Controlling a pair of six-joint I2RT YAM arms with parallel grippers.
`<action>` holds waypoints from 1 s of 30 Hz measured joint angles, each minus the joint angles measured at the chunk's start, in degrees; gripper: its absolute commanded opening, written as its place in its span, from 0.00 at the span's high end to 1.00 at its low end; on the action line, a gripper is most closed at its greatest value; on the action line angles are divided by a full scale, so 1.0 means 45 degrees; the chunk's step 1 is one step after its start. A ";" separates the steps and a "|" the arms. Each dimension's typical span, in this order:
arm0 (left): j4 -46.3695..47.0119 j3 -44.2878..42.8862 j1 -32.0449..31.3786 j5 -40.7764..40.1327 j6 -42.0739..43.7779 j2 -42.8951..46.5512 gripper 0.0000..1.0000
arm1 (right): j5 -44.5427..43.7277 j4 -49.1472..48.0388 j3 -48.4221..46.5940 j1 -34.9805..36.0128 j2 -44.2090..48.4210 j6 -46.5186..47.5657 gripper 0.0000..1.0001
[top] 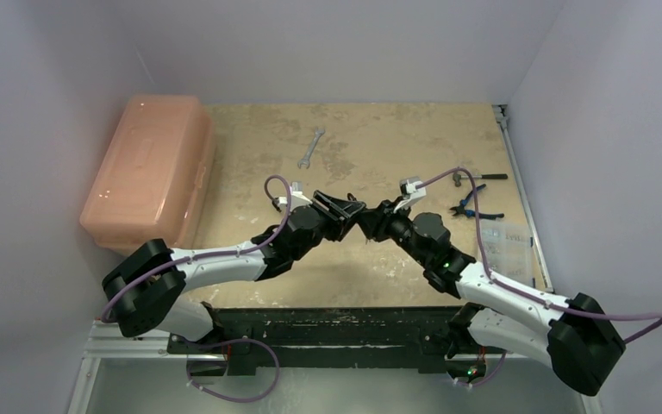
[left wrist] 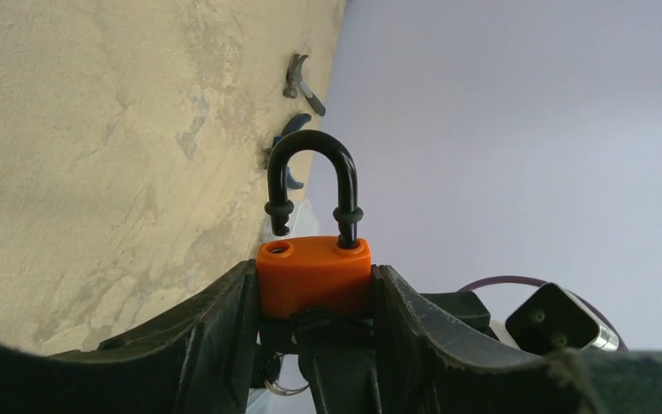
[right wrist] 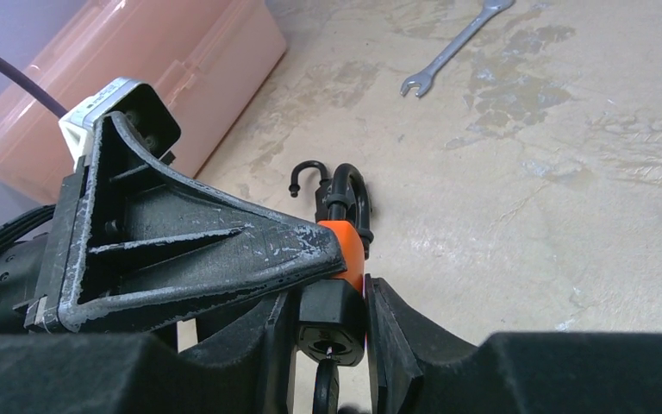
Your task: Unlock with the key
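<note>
My left gripper (left wrist: 313,289) is shut on the orange padlock (left wrist: 313,276) and holds it above the table. The black shackle (left wrist: 310,185) stands raised, and its left leg is out of its hole. In the right wrist view my right gripper (right wrist: 332,332) is shut on the black key head (right wrist: 332,323), which sits against the bottom of the padlock (right wrist: 351,250). A key ring (left wrist: 276,388) hangs below. In the top view the left gripper (top: 343,211) and the right gripper (top: 372,220) meet at mid-table.
A pink plastic toolbox (top: 146,168) lies at the left. A wrench (top: 310,147) lies at the back middle. Blue-handled pliers (top: 474,207), a small dark tool (top: 478,177) and a clear packet (top: 508,246) lie at the right edge.
</note>
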State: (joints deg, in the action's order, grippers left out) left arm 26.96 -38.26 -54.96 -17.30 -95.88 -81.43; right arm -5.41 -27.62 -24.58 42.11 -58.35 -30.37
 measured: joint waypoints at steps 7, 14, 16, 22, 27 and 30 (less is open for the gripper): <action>-0.0219 -0.0019 -0.0253 0.0597 0.1501 0.0665 0.23 | 0.0087 0.1132 0.0194 -0.0058 0.1729 -0.0044 1.00; -0.0622 0.0355 -0.0350 0.0777 0.2166 0.1957 0.13 | 0.0112 0.2166 0.0194 -0.0136 0.3541 -0.0053 1.00; -0.0792 0.0442 -0.0291 0.0792 0.2176 0.2103 0.13 | 0.0238 0.2433 0.0194 -0.0136 0.3934 -0.0053 1.00; -0.0967 0.0554 -0.0204 0.0801 0.2176 0.2127 0.18 | 0.0831 0.3045 0.0194 -0.0136 0.4294 -0.0044 1.00; -0.0627 0.0719 -0.0209 0.0801 0.2225 0.2147 0.29 | 0.1253 0.3181 0.0471 -0.0136 0.4308 -0.0049 1.00; -0.0466 0.0903 -0.0204 0.0792 0.2210 0.2152 0.35 | 0.1515 0.3186 0.0733 -0.0136 0.4308 -0.0068 1.00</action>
State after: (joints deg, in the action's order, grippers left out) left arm 24.86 -34.20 -55.88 -13.74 -85.93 -71.75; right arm 1.41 -13.28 -21.28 41.50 -38.96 -30.68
